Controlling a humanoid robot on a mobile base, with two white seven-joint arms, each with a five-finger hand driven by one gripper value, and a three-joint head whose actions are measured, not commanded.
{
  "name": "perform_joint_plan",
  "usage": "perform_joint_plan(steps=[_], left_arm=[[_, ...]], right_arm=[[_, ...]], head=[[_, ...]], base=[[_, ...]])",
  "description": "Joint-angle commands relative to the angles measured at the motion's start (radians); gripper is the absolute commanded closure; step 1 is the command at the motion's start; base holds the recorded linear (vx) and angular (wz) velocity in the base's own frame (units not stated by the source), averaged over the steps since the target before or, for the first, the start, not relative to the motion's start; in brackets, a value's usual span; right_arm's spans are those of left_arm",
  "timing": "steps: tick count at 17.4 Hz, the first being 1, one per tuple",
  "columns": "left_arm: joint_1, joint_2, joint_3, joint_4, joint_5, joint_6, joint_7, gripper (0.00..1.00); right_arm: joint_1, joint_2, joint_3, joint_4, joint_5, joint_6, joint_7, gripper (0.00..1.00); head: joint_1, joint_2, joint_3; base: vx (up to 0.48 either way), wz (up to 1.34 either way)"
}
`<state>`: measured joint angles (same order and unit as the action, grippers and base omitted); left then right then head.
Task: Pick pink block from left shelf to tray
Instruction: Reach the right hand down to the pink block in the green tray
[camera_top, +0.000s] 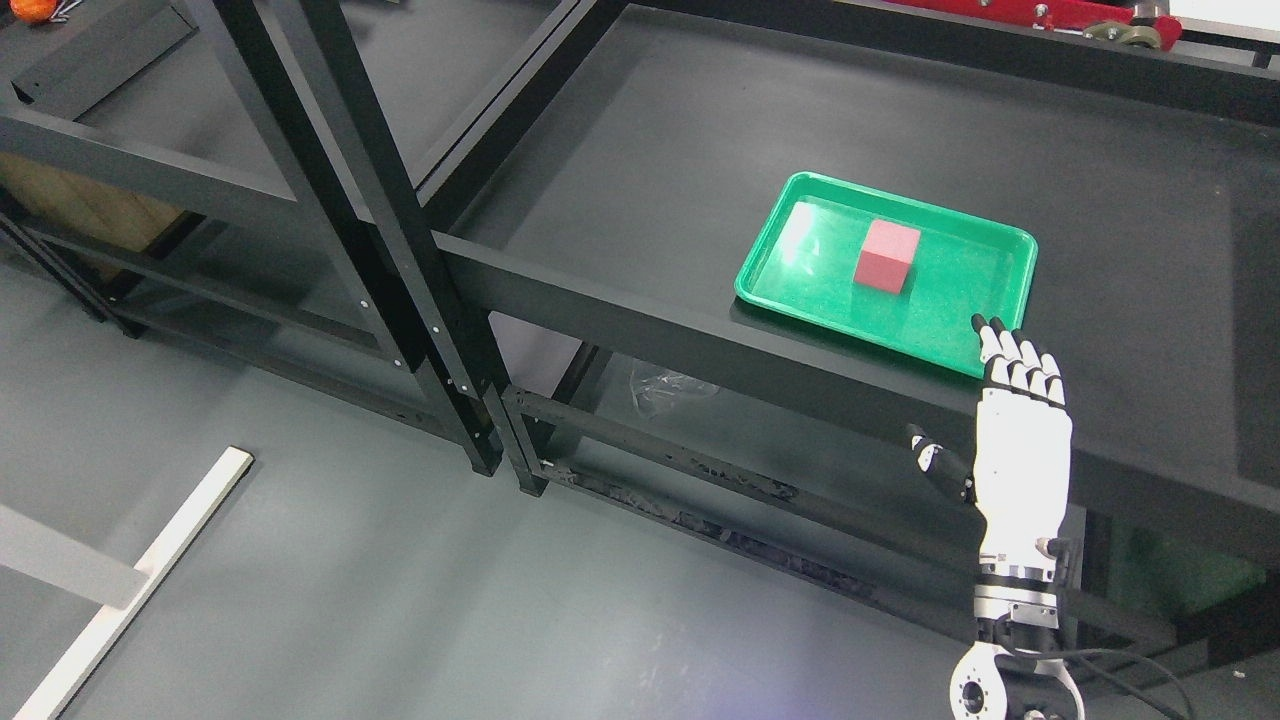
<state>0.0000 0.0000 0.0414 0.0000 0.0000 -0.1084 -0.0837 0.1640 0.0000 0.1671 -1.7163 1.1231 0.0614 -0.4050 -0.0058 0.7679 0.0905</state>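
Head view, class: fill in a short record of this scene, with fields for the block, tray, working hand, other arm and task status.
block: pink block, upright inside the tray, nothing touching it
tray: green tray on the black shelf
working hand: right hand, fingers extended, holding nothing, at the tray's near right corner
other arm: not in view
task status: block already in tray

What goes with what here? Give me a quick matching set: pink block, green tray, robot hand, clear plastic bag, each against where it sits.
Things:
1. pink block
2. green tray
3. right hand
4. clear plastic bag

Places:
A. on the black shelf top
B. under the shelf top, lower level
C. inside the tray
D. at the tray's near right corner, fingers open, holding nothing

Pairs: 1-C, 2-A, 3-D, 4-B
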Motion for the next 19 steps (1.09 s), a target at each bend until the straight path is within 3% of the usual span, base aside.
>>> perform_joint_plan(steps=[1,7,19], left_arm=[[-0.032,0.017,0.0,-0.017,-0.002,-0.001,-0.001,0.0],[-0.032,0.017,0.0,-0.017,0.0,-0.001,-0.001,0.0],[-0.032,0.017,0.0,-0.017,0.0,-0.001,-0.001,0.0]], right_arm=[[0.0,-0.017,-0.001,0.003,-0.006,0.003,0.041,0.01],[-0.001,-0.017,-0.037,0.006,-0.019,0.021,0.297,0.02],[0.0,-0.018,-0.047,0.063,-0.016,0.043,0.371,0.03]], head=[[0.0,0.0,0.0],[0.0,0.0,0.0],[0.0,0.0,0.0]], base=[[0.273,0.05],[0.277,0.03],[0.216,0.01]])
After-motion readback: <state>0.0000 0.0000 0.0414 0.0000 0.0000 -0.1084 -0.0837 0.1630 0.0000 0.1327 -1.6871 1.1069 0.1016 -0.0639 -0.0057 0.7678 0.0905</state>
